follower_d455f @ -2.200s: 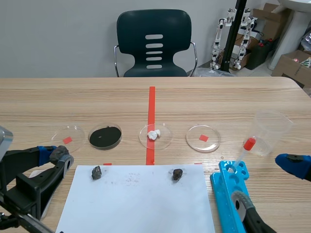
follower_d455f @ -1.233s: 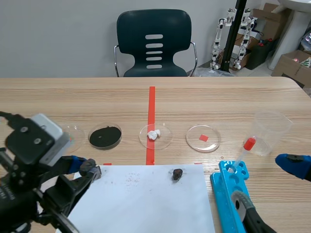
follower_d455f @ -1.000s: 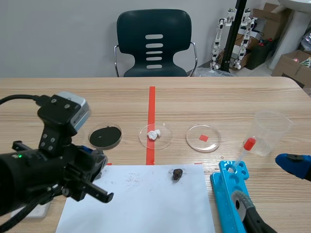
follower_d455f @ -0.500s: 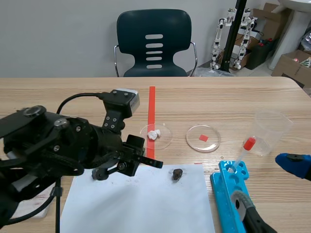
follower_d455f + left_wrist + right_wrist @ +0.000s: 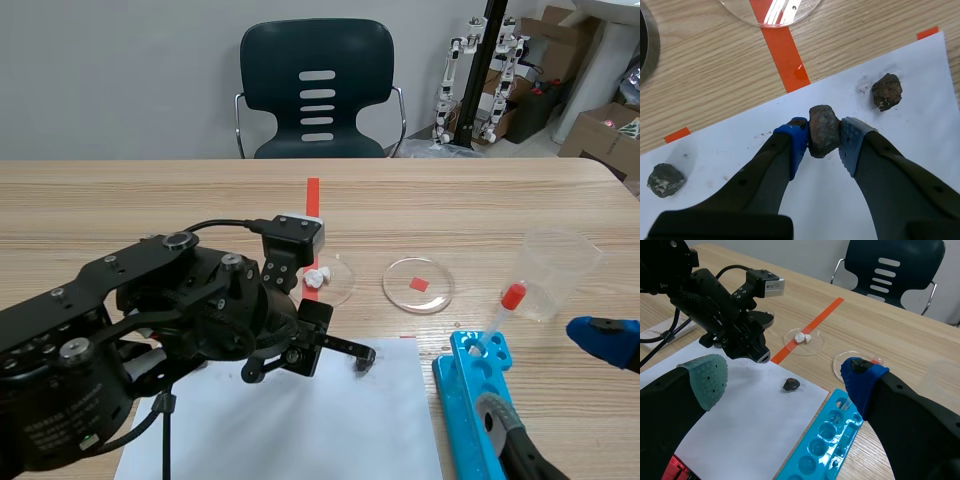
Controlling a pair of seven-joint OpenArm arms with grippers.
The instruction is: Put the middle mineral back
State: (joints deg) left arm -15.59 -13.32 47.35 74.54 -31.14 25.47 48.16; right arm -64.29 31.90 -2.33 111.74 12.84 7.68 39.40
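Gripping the middle mineral (image 5: 823,127), the left claw (image 5: 823,142) has its blue pad pressed to one side of the stone and its grey pad to the other, so the fingers are apart only by the width of the rock. It is a dark, rusty-brown lump, and it hangs over the white sheet (image 5: 920,125), a little back from the sheet's far edge. From where I stand I cannot tell whether it touches the paper or is just clear of it.

A second mineral (image 5: 887,91) lies on the sheet ahead of the grey-padded finger and off to that side, apart from the claw. A third mineral (image 5: 665,180), greyer and speckled, lies on the sheet out past the blue-padded finger, well apart from the other two. The held stone sits between them.

The left arm comes in low and reaches across the sheet toward the middle of the surface (image 5: 450,210). Beyond the sheet a clear dish (image 5: 340,285) holds small white lumps (image 5: 318,277), and beside it is an empty dish (image 5: 400,297).

The right claw (image 5: 785,370) is held high at its own side with its fingers spread wide and nothing between them. Near it a blue rack (image 5: 470,395) carries a red-capped dropper (image 5: 503,308), with a plastic cup (image 5: 560,265) just behind. A dark chair (image 5: 318,90) faces the far edge.
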